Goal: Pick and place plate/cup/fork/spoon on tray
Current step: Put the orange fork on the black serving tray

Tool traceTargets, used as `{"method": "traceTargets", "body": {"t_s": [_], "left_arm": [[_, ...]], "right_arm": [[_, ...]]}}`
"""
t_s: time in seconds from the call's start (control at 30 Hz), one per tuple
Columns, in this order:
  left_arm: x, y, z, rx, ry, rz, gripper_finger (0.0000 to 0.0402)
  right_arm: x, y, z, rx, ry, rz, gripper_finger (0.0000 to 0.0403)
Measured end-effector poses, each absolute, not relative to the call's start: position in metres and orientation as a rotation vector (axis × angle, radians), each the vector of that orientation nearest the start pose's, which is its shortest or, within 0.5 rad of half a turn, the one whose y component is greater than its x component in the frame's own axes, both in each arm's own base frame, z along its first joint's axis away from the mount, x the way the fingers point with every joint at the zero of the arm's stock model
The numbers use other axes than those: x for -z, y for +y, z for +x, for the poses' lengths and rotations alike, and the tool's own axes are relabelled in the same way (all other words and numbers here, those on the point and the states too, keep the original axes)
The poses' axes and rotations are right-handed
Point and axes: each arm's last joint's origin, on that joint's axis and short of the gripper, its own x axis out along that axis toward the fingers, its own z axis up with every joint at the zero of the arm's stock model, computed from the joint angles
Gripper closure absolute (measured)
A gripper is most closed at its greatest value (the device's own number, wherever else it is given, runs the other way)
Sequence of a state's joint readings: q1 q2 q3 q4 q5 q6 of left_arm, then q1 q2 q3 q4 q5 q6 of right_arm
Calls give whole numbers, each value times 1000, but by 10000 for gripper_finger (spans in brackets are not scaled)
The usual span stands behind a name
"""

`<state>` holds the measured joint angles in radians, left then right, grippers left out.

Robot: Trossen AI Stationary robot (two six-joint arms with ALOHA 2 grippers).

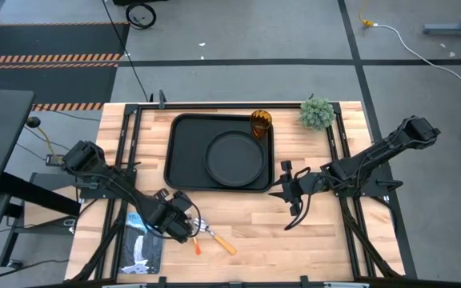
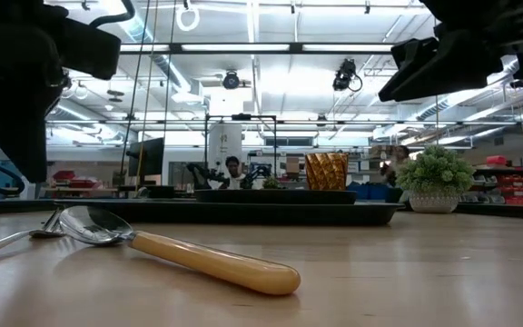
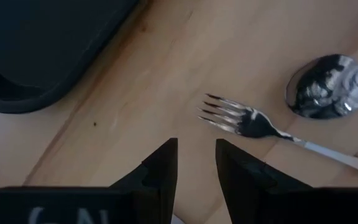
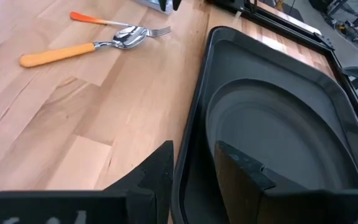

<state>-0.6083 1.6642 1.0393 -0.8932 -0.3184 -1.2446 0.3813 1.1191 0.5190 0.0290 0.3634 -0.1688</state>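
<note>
Cutlery next: plate and cup are on the tray, fork and spoon wait on the wood

We see the plate (image 1: pixel 235 158) lying inside the tray (image 1: pixel 184 132), toward its right side, and the cup (image 1: pixel 261 122) standing upright in the tray's far right corner. By our reading, that leaves the two utensils. The fork (image 3: pixel 247 119) and the spoon (image 2: pixel 189 255) lie side by side on the bare table near its front edge, well apart from the tray; their metal ends sit close together, the handles splaying away toward the front.

Our left gripper (image 1: pixel 184 223) hangs just beside those metal ends, its fingers (image 3: pixel 160 171) a narrow gap apart and holding nothing; the fork's tines lie just ahead of the tips. The right gripper (image 1: pixel 288 190) waits at the tray's right rim, fingers likewise slightly apart and empty, hovering well above the table.

We judge the step in hand to be the fork pickup by the left arm. The next move calls for lining the jaws across the fork's slim neck or handle, coming down flat to the wood, and closing without nudging the spoon's bowl (image 3: pixel 325 86), which lies near the tines. A potted plant (image 1: pixel 317 113) stands beyond the tray's right corner, clear of the work.
</note>
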Motion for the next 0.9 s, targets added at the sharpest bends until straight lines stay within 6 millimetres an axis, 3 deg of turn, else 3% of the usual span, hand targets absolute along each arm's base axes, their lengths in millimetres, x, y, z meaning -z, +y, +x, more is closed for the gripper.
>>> {"method": "traceTargets", "body": {"t_s": [0.4, 0.9], "left_arm": [[-160, -161, 239, -600, 1242, -264, 285], [-159, -160, 236, -554, 1313, -190, 297]], "right_arm": [[-202, 80, 207, -94, 512, -358, 280], [-202, 86, 204, -89, 505, -375, 280]]}}
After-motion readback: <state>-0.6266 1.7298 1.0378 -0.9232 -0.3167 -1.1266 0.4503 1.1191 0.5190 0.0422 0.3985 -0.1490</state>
